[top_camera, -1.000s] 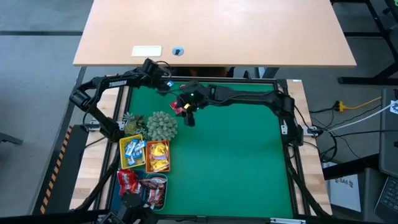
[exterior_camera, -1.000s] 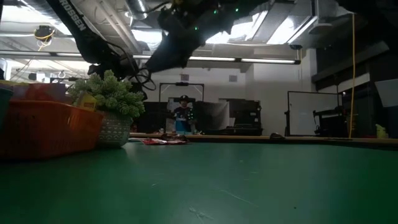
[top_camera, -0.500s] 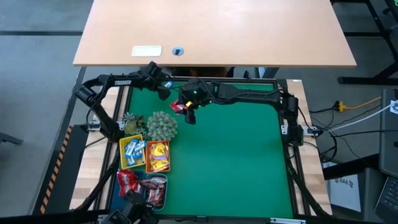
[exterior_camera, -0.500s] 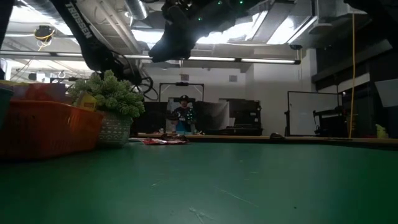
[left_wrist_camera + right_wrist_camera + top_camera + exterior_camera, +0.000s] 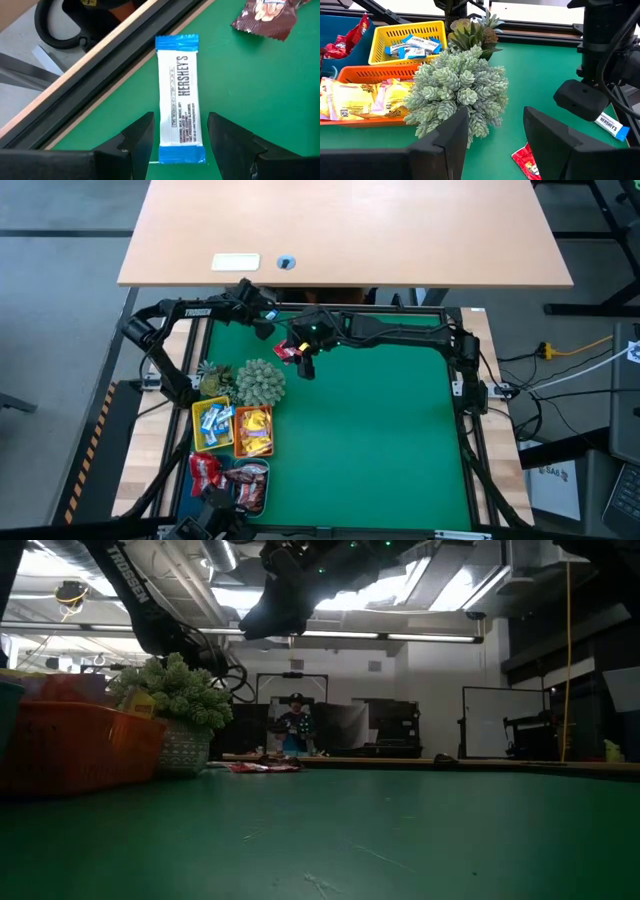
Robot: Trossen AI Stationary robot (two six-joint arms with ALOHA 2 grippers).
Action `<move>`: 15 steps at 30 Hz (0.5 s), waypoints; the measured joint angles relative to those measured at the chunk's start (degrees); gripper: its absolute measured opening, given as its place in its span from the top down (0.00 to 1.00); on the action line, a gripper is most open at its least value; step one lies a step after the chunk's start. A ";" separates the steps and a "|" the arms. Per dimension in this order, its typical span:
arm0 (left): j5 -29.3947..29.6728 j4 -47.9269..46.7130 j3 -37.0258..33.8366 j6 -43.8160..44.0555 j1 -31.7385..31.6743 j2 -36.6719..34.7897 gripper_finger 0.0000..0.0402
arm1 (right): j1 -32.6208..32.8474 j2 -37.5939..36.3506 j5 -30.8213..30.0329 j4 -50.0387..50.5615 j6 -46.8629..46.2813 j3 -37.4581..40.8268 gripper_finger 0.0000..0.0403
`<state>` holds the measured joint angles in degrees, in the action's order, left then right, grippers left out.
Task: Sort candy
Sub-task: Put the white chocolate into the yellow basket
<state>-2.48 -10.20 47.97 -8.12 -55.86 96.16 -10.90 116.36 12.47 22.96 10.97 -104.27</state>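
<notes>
— Green felt covers the table (image 5: 380, 430); what stands on it?

— Biggest is the grey-green plant (image 5: 260, 381) at the left side, with a smaller succulent (image 5: 211, 377) just to its left. Nearer than those sit four trays: a yellow tray (image 5: 199, 427) of blue-white sweets (image 5: 214, 420), an orange tray (image 5: 238, 442) of yellow packets (image 5: 256, 430) touching its right side, then, nearest, a blue tray (image 5: 335, 25) with red packets (image 5: 205, 469) and a teal tray (image 5: 264, 469) with dark bars (image 5: 248, 489).

— Where are the arms?

— Both reach over the far-left corner. The left gripper (image 5: 175, 145) hangs above a blue-white bar (image 5: 180, 97) that lies flat on the felt close beside the far rail; its fingers (image 5: 135, 145) are spread, one on each side of the bar's near end, with felt showing between fingers and wrapper.

— And the right one?

— The right gripper (image 5: 495, 135) hovers just right of the left one, above the felt beyond the plant, turned toward the trays. Its fingers (image 5: 447, 137) stand apart with nothing between them.

— Any loose candy?

— Three pieces. The blue-white bar under the left gripper, also seen in the right wrist view past the left arm's dark wrist. A brown packet (image 5: 265, 17) lies near that bar, apart from it, further onto the felt. A red packet (image 5: 527, 161) lies on the felt right below the right gripper, between the plant and the far rail.

— Anything beyond the table?

— A pale wooden desk (image 5: 350, 230), with a small white card (image 5: 236, 263) on it.
</notes>
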 joint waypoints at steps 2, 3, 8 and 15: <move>0.00 -0.40 0.00 0.00 0.00 0.00 0.56 | 0.04 0.00 -0.01 0.01 0.01 0.00 0.53; -0.04 -0.55 0.00 0.00 0.00 0.00 0.56 | 0.06 0.00 -0.01 0.01 -0.01 0.00 0.53; -0.05 -5.05 1.03 -0.41 0.00 0.00 0.56 | 0.07 0.02 -0.01 0.00 -0.01 0.00 0.53; 0.34 -8.29 2.94 -2.89 0.03 1.13 0.56 | 0.05 0.02 -0.02 -0.04 -0.04 0.00 0.53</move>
<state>-2.14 -18.49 50.90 -11.00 -55.83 97.29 -10.84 116.38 12.45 22.92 10.93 -104.27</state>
